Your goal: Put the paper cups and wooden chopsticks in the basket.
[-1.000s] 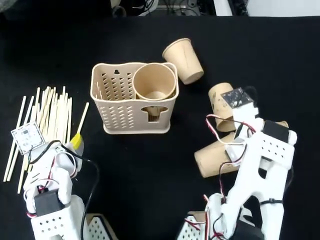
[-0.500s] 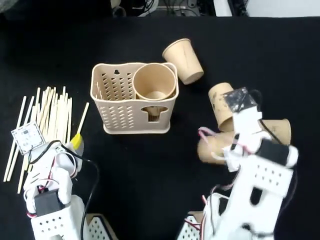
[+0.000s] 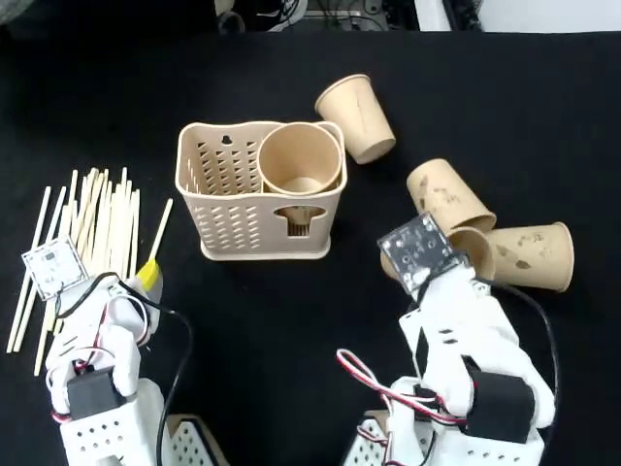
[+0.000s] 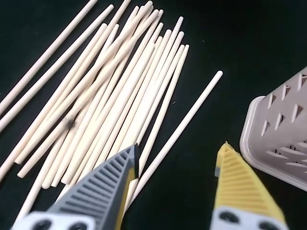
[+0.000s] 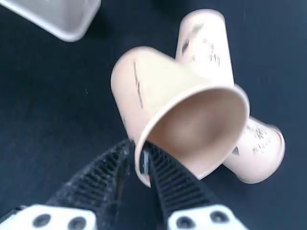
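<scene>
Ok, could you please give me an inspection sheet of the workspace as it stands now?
Surface: black table, plain.
Job's things: basket holds one upright cup; three cups lie outside; chopsticks lie loose beside it.
Clutter: nothing seen.
Grippers: left gripper open above chopsticks; right gripper shut on fourth cup's rim.
Cables: black cable by left arm; red-white wires by right arm.
Surroundings: more leads past the table's far edge.

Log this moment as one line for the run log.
left gripper open above chopsticks | right gripper shut on paper cup rim | basket holds upright cup
</scene>
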